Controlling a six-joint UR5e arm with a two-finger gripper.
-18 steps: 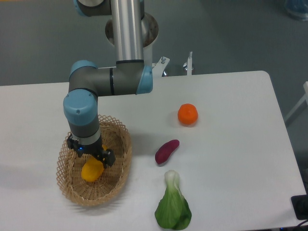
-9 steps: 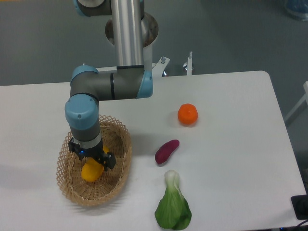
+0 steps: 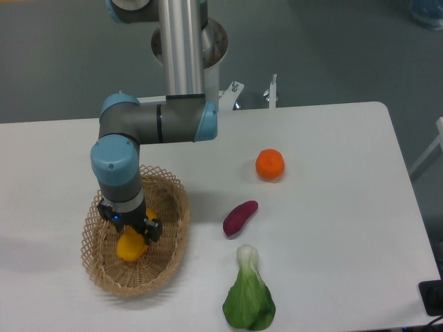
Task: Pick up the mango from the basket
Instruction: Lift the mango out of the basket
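- The mango (image 3: pixel 131 246) lies inside the basket (image 3: pixel 174 238), toward the middle of its floor, with its middle hidden under the claw (image 3: pixel 131 229).
- Only the lower yellow-orange part and a bit of the upper end of the fruit show; it looks smooth and rounded, so I judge it slippery under hard pads and apt to roll or squirt out if squeezed off-centre.
- It is probably fairly dense for its size and firm, yet the skin would bruise under a hard pinch; a moderate squeeze seems right.
- The best hold, in my view, is across the narrow width at the middle of its length, not at a tapering end.
- The claw sits low in the basket, right on top of the mango. Its dark body blocks the fingertips, so I cannot tell how wide it stands or whether it grips the fruit.
- The basket rests on the left of the white tabletop (image 3: pixel 332 207); its lattice rim rises around the claw.
- Well apart, to the right, lie an orange (image 3: pixel 270 164), a sweet potato (image 3: pixel 239 217) and a leafy green (image 3: pixel 248 297).
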